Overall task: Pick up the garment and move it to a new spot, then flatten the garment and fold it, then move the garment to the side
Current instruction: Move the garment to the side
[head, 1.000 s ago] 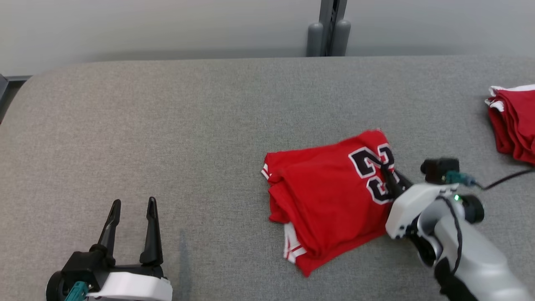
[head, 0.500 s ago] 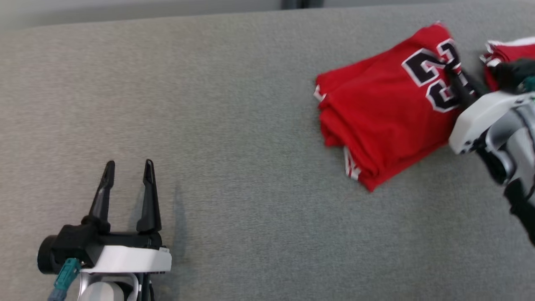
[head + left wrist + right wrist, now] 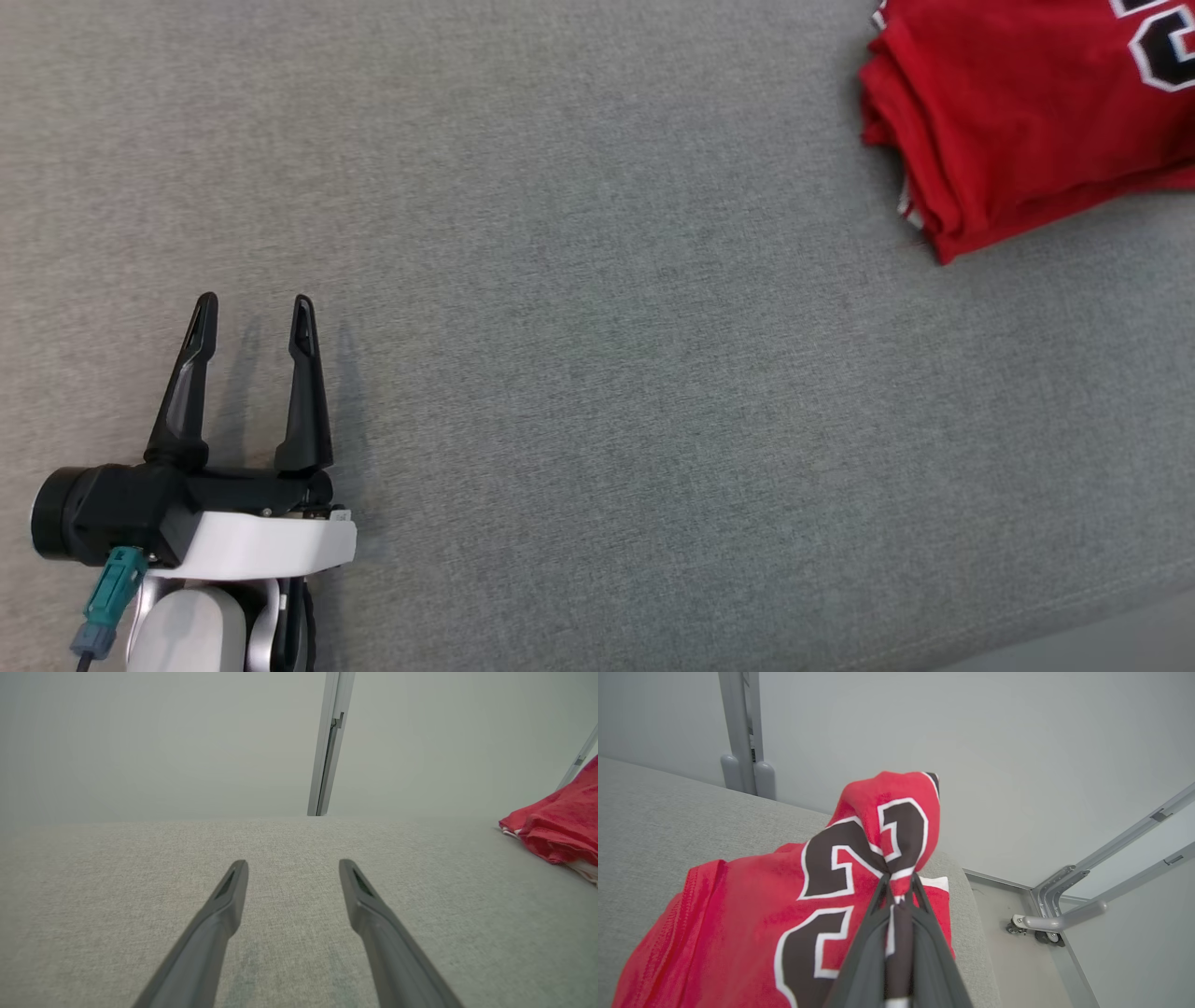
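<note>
The garment (image 3: pixel 1008 121) is a folded red jersey with black, white-edged numbers, lying at the top right of the head view and cut off by its edge. In the right wrist view my right gripper (image 3: pixel 900 882) is shut on a pinched-up fold of the garment (image 3: pixel 738 924) at the numbers, lifting that part into a peak. My left gripper (image 3: pixel 253 303) rests open and empty at the lower left, far from the jersey. In the left wrist view the left gripper (image 3: pixel 292 864) has bare cloth between its fingers, with the garment (image 3: pixel 556 826) at the far right.
The grey fabric-covered table (image 3: pixel 597 373) spreads wide between the grippers. Its front edge (image 3: pixel 1074 635) shows at the lower right. The table's end (image 3: pixel 971 933) drops to the floor beside a metal frame on casters (image 3: pixel 1041 924). A grey post (image 3: pixel 327 742) stands against the far wall.
The head camera has swung down and left, so the wall has left that view. My right gripper has dragged the garment to the right, toward the other red pile. The left gripper stays open.
</note>
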`<state>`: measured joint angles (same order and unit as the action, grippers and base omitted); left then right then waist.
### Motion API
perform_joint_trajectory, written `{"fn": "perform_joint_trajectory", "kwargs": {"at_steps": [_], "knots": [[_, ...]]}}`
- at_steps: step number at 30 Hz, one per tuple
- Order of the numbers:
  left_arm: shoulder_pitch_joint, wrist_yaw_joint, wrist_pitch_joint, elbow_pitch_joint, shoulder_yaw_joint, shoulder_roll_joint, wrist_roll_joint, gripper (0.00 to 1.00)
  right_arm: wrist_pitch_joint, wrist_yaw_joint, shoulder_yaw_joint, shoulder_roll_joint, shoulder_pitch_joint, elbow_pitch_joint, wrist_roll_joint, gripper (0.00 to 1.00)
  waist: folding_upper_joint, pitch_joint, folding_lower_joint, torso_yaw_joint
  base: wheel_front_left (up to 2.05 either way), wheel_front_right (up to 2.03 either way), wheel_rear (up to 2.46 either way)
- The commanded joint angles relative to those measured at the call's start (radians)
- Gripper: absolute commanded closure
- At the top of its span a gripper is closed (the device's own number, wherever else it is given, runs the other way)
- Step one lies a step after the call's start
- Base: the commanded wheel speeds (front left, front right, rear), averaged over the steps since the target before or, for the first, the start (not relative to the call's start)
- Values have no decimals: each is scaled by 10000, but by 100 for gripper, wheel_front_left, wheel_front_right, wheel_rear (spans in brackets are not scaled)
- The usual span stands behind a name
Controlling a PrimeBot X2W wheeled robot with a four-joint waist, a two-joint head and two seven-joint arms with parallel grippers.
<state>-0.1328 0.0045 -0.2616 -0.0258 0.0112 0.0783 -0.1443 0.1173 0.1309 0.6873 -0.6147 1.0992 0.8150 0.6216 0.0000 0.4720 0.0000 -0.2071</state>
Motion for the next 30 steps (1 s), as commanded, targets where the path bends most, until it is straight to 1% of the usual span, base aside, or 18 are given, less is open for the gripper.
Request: {"fn": "perform_joint_trajectory", "kwargs": {"at_steps": [1, 4, 7, 11, 13, 16, 17, 18, 24, 30], "knots": [[-222, 5, -42, -107, -46, 74, 129, 0, -106, -3, 79, -271, 233, 41, 103, 100, 0, 256, 0, -270, 0, 0, 0], [-230, -3, -42, -191, -39, 125, 162, 0, -220, -3, 207, -635, 510, 263, 184, 100, 0, 364, 0, -355, 0, 0, 0], [-233, -10, -42, -275, -51, 164, 200, 0, -228, -3, 214, -838, 795, 616, 288, 100, 0, 451, 0, -394, 0, 0, 0], [-240, -8, -42, -295, -36, 193, 217, 0, -164, -3, 152, -867, 1062, 1087, 297, 100, 0, 529, 0, -407, 0, 0, 0], [-268, -13, -42, -300, -7, 205, 211, 0, -87, -3, 273, -864, 1210, 1384, 106, 100, 0, 592, 0, -386, 0, 0, 0], [-256, 20, -42, -305, 11, 191, 218, 0, -188, -3, 193, -657, 1331, 2025, 123, 100, 0, 656, 0, -359, 0, 0, 0], [-260, 33, -42, -303, 4, 191, 210, 0, -197, -3, 131, -598, 1394, 2245, 145, 95, 0, 674, 0, -350, 0, 0, 0], [-266, 42, -41, -292, -17, 196, 191, 0, -5, -3, 103, -436, 1479, 2526, 68, 0, 0, 705, 0, -333, 0, 0, 0], [-275, 74, -41, -204, -102, 213, 113, 0, 427, -3, 91, -151, 1672, 3099, -58, 0, 0, 656, 0, -315, 0, 0, 0], [-111, 40, -42, -42, -214, 125, -41, 0, 1063, -3, 204, 21, 1666, 3028, -104, 0, 0, 115, 0, -185, 0, 0, 0]]}}
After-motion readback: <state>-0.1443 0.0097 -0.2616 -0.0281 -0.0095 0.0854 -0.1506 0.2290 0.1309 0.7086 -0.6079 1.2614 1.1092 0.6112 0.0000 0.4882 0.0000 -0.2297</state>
